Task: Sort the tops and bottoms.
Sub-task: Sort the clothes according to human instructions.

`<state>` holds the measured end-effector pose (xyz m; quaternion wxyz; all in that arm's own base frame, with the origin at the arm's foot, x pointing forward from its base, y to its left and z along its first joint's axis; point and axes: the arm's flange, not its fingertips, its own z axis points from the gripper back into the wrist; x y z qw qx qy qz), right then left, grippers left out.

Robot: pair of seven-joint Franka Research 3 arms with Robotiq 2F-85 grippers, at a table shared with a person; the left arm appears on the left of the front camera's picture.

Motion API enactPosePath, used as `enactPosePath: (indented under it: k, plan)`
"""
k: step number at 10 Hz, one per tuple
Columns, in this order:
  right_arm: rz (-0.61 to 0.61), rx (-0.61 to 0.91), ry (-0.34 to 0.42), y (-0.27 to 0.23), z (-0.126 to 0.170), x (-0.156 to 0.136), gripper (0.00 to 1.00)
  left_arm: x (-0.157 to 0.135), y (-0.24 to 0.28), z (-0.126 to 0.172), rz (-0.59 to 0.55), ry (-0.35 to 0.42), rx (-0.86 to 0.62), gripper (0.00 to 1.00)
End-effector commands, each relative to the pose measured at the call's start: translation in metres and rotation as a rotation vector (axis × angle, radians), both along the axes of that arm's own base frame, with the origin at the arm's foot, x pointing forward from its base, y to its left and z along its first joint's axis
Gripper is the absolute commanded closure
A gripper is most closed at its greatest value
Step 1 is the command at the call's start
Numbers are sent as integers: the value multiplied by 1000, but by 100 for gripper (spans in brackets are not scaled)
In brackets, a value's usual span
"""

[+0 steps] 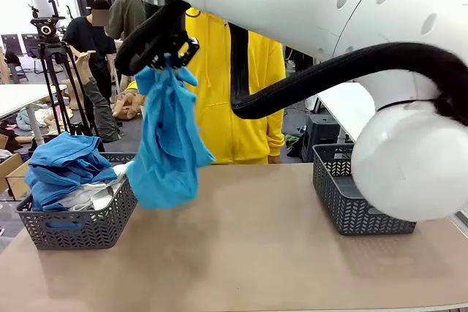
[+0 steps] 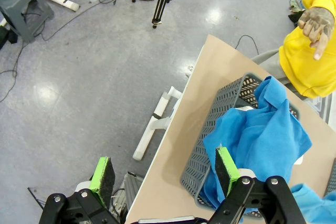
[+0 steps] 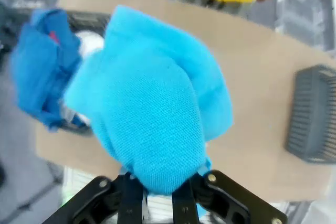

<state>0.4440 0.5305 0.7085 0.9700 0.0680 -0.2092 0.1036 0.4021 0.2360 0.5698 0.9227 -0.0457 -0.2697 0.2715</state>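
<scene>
A turquoise garment (image 1: 170, 144) hangs in the air above the table's left half, and my right gripper (image 1: 170, 58) is shut on its top. From the right wrist the same turquoise garment (image 3: 152, 108) bulges out of the shut right gripper (image 3: 157, 195). A royal blue garment (image 1: 62, 164) and some white cloth (image 1: 99, 195) lie heaped in the left grey mesh basket (image 1: 80, 228). My left gripper (image 2: 164, 170) stands open and holds nothing, high over the table's left edge beside that basket (image 2: 223, 108) and its royal blue garment (image 2: 262, 140).
A second grey mesh basket (image 1: 349, 199) stands at the table's right, also the dark basket (image 3: 315, 114) seen from the right wrist. A person in a yellow hoodie (image 1: 238, 100) stands at the far side, one hand (image 2: 315, 24) raised. A tripod (image 1: 55, 71) stands off to the left.
</scene>
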Motion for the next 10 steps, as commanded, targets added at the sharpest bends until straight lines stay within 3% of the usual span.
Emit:
enactPosePath:
  k: [1, 3, 5, 8, 10]
  plan:
    - [-123, 120, -170, 70, 71, 33, 100, 0, 1, 1, 10, -2, -1, 0]
    - [-152, 243, -209, 122, 111, 43, 100, 0, 1, 1, 10, -2, -1, 0]
    - [-138, 425, -181, 181, 114, 63, 100, 0, 1, 1, 10, -2, -1, 0]
    - [-110, 405, -120, 273, 57, 106, 100, 0, 1, 1, 10, -2, -1, 0]
    - [-194, 410, -140, 317, 15, 136, 100, 0, 1, 1, 10, -2, -1, 0]
